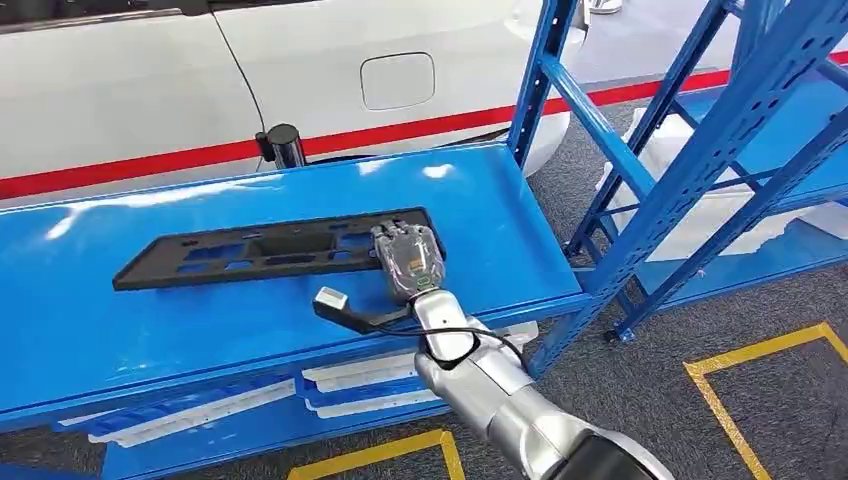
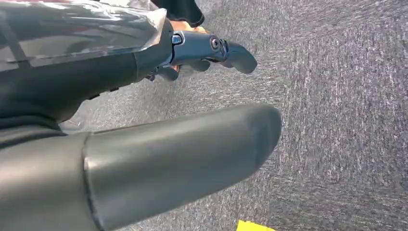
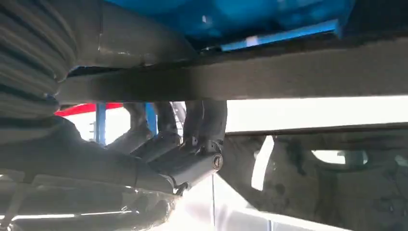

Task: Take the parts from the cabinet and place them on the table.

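Right arm (image 1: 500,395) comes in from below, right hand (image 1: 408,258) fingers wrapped over the near end of the long black part (image 1: 270,250), gripping it. Part lies flat along the blue shelf (image 1: 120,330), beside the blue rack (image 1: 700,150). Left hand (image 2: 202,53) hangs over grey carpet (image 2: 337,120), fingers loosely curled, holding nothing. White car (image 1: 200,70) behind the shelf.

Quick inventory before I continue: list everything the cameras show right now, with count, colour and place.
Flat slotted part: one, black, lying on the blue surface, its right end under the right hand.
Blue surface: one, blue, glossy, in front of the robot.
Shelving rack: one, blue, to the right.
White pieces: several, on the lower level.
Car: one, white, behind.
Floor tape: yellow, on grey carpet.
Right hand: grips the part's end.
Left hand: hanging over the carpet, holds nothing.
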Controlling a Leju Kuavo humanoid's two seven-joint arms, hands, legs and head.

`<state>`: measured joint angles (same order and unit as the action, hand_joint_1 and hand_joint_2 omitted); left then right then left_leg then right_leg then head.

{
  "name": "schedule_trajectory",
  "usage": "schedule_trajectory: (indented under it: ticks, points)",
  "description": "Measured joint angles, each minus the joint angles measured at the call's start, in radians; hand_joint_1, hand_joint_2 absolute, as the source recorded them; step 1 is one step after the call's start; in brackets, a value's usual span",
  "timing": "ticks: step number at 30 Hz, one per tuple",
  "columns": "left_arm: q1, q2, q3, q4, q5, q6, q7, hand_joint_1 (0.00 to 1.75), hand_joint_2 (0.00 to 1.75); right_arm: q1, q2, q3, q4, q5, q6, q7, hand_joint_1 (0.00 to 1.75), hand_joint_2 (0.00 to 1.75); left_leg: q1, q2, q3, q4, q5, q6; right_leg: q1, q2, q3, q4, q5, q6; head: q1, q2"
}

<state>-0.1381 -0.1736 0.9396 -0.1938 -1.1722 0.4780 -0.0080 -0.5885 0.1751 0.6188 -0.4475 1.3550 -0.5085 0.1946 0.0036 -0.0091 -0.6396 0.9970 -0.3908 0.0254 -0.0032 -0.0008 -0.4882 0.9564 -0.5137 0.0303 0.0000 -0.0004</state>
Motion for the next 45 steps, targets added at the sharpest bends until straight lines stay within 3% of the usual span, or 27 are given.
schedule_trajectory:
  ticks: [6, 11, 16, 17, 21, 22, 23, 24, 25, 29, 31, 37, 42, 45]
  points:
    - [0.0, 0.0, 0.0, 0.0, -0.005, 0.002, -0.005, 0.0, 0.0, 0.038, -0.006, -0.063, -0.055, 0.03, -0.012, -0.034, 1.75, 1.75, -0.001, 0.0, 0.0, 0.0, 0.0, 0.0, 0.0, 0.0, 0.0, 0.0, 0.0, 0.0, 0.0, 0.0]
    - [0.0, 0.0, 0.001, 0.0, -0.002, 0.0, -0.048, 0.0, 0.0, 0.074, -0.007, -0.113, -0.142, 0.045, -0.015, -0.069, 1.75, 1.75, -0.001, 0.0, 0.0, 0.0, 0.0, 0.0, 0.0, 0.0, 0.0, 0.0, 0.0, 0.0, 0.0, 0.0]
    - [0.0, 0.0, 0.001, 0.0, -0.002, 0.0, -0.048, 0.0, 0.0, 0.074, -0.007, -0.113, -0.142, 0.045, -0.015, -0.069, 1.75, 1.75, -0.001, 0.0, 0.0, 0.0, 0.0, 0.0, 0.0, 0.0, 0.0, 0.0, 0.0, 0.0, 0.0, 0.0]
    - [0.0, 0.0, 0.001, 0.0, -0.002, 0.0, -0.048, 0.0, 1.75, 0.074, -0.007, -0.113, -0.142, 0.045, -0.015, -0.069, 1.75, 1.75, -0.001, 0.0, 0.0, 0.0, 0.0, 0.0, 0.0, 0.0, 0.0, 0.0, 0.0, 0.0, 0.0, 0.0]
    - [0.0, 0.0, 0.001, 0.0, -0.002, 0.0, -0.048, 0.0, 1.75, 0.08, -0.007, -0.118, -0.155, 0.045, -0.015, -0.075, 1.75, 1.75, -0.001, 0.0, 0.0, 0.0, 0.0, 0.0, 0.0, 0.0, 0.0, 0.0, 0.0, 0.0, 0.0, 0.0]
    - [0.0, 0.0, 0.001, 0.0, -0.008, 0.001, -0.035, 0.0, 1.75, 0.105, -0.007, -0.145, -0.241, 0.043, -0.014, -0.116, 1.75, 1.75, -0.001, 0.0, 0.0, 0.0, 0.0, 0.0, 0.0, 0.0, 0.0, 0.0, 0.0, 0.0, 0.0, 0.0]
    - [0.002, 0.0, 0.002, 0.0, -0.006, -0.021, -0.011, 0.0, 1.75, 0.131, -0.014, -0.181, -0.437, 0.027, -0.006, -0.172, 1.75, 1.75, 0.0, 0.0, 0.0, 0.0, 0.0, 0.0, 0.0, 0.0, 0.0, 0.0, 0.0, 0.0, 0.0, 0.0]
    - [0.004, 0.0, 0.003, 0.001, 0.01, -0.041, -0.006, 0.0, 1.75, 0.146, -0.029, -0.2, -0.571, 0.017, -0.011, -0.187, 1.75, 1.75, 0.0, 0.0, 0.0, 0.0, 0.0, 0.0, 0.0, 0.0, 0.0, 0.0, 0.0, 0.0, 0.0, 0.0]
    - [0.004, 0.0, 0.003, 0.001, 0.01, -0.042, -0.006, 0.0, 1.75, 0.149, -0.035, -0.205, -0.605, 0.013, -0.013, -0.191, 1.75, 1.75, 0.0, 0.0, 0.0, 0.0, 0.0, 0.0, 0.0, 0.0, 0.0, 0.0, 0.0, 0.0, 0.0, 0.0]
    - [0.004, 0.001, 0.003, 0.001, 0.01, -0.043, -0.007, 0.0, 1.75, 0.158, -0.047, -0.216, -0.673, 0.007, -0.016, -0.196, 1.75, 1.75, 0.0, 0.0, 0.0, 0.0, 0.0, 0.0, 0.0, 0.0, 0.0, 0.0, 0.0, 0.0, 0.0, 0.0]
    - [0.005, 0.002, 0.003, 0.002, 0.011, -0.048, -0.007, 0.0, 1.75, 0.165, -0.057, -0.219, -0.705, 0.004, -0.035, -0.202, 1.55, 1.75, 0.0, 0.0, 0.0, 0.0, 0.0, 0.0, 0.0, 0.0, 0.0, 0.0, 0.0, 0.0, 0.0, 0.0]
    - [0.005, 0.01, 0.018, 0.008, 0.031, -0.037, -0.028, 0.0, 1.75, 0.175, -0.09, -0.219, -0.766, -0.04, -0.116, -0.243, 1.55, 1.75, 0.0, 0.0, 0.0, 0.0, 0.0, 0.0, 0.0, 0.0, 0.0, 0.0, 0.0, 0.0, 0.0, 0.0]
    - [0.006, 0.02, 0.032, 0.017, 0.054, -0.103, -0.016, 0.0, 1.75, 0.187, -0.106, -0.218, -0.778, -0.131, -0.151, -0.277, 1.55, 1.75, 0.0, 0.0, 0.0, 0.0, 0.0, 0.0, 0.0, 0.0, 0.0, 0.0, 0.0, 0.0, 0.0, 0.0]
    - [0.008, 0.023, 0.044, 0.018, 0.074, -0.131, -0.047, 0.0, 1.75, 0.192, -0.12, -0.218, -0.789, -0.192, -0.155, -0.304, 1.55, 1.75, 0.0, 0.0, 0.0, 0.0, 0.0, 0.0, 0.0, 0.0, 0.0, 0.0, 0.0, 0.0, 0.0, 0.0]
